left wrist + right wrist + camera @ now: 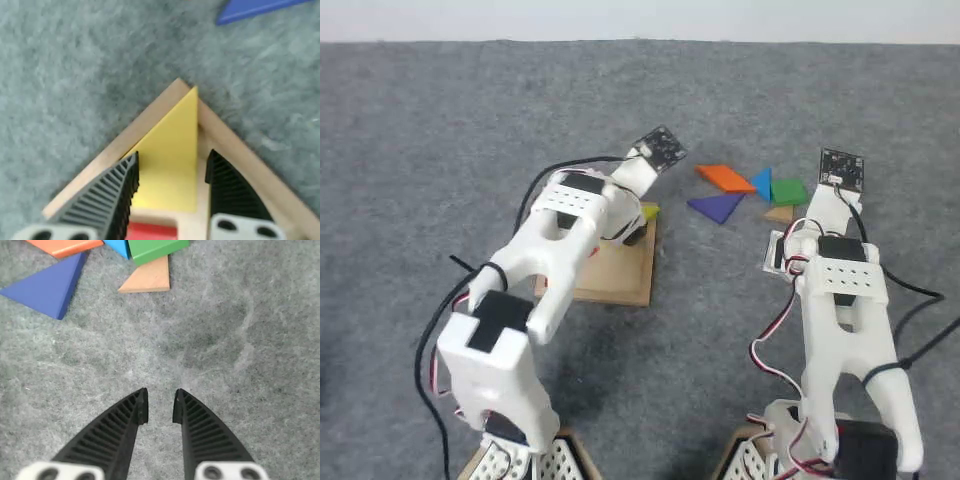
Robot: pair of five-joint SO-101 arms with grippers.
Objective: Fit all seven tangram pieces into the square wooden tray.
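Tray on grey fuzzy table, white wall behind; left tool and right tool released.

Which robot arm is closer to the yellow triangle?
Left. The left end effector hovers over the yellow triangle in the tray; the right end effector is over carpet.

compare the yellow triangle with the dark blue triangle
The yellow triangle sits in a corner of the wooden tray; the dark blue triangle lies on the carpet outside it. The yellow triangle lies between the open fingers of the left gripper; the dark blue triangle has no gripper at it. Both are flat triangles.
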